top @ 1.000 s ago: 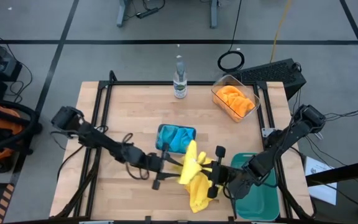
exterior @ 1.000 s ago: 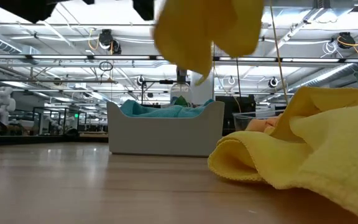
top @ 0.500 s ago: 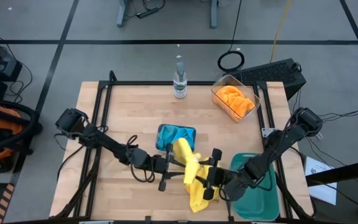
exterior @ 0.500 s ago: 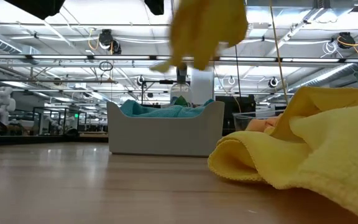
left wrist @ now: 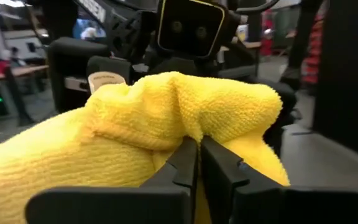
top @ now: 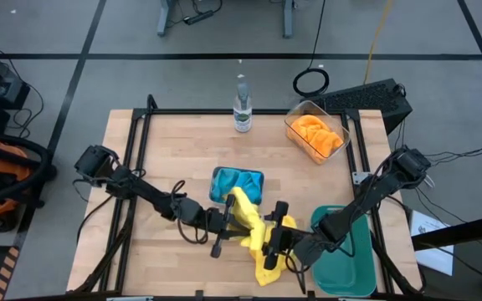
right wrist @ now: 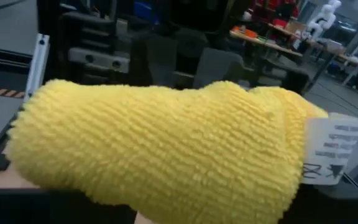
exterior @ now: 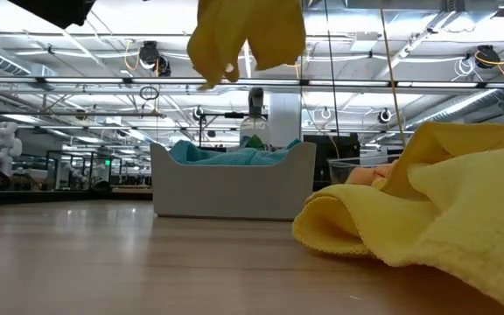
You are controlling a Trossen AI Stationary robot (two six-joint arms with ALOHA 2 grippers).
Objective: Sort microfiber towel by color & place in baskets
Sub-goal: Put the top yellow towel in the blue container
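Left pincer (top: 227,226) pressed together on a soft yellow microfiber cloth (top: 243,216), held above the wooden worktop (top: 174,150) just in front of the pale grey-blue bin of blue cloths (top: 237,186). Right pincer (top: 276,238) meeting the same cloth from the other side, finger state impossible to tell. Second yellow cloth (top: 266,266) lying on the worktop beneath, beside the dark green bin (top: 350,263).

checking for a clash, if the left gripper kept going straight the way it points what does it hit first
Probably the right gripper: the left gripper, shut on a soft yellow microfiber towel, points straight at it, close ahead. Depth is unclear.
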